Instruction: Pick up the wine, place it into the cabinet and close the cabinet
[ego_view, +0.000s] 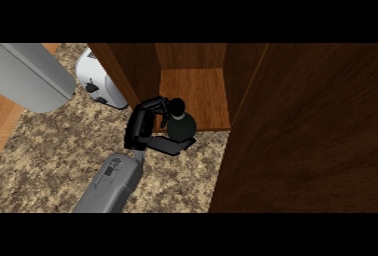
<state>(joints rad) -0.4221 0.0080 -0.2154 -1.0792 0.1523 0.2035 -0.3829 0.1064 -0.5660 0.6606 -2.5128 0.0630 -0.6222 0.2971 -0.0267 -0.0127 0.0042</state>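
A dark wine bottle (181, 126) stands roughly upright at the front edge of the open cabinet's wooden shelf (196, 90); I cannot tell whether it rests on the shelf. My left hand (142, 131) is shut on it from the left, fingers curled round the far side near the neck and thumb wrapped round the near side of the body. The grey forearm comes in from the lower left. The right hand does not show.
The cabinet's open door (310, 130), a large dark wood panel, fills the right side of the view. A white toaster-like appliance (100, 82) stands left of the cabinet. A big rounded grey object (29, 75) lies at the upper left. Speckled counter (59, 150) spreads below.
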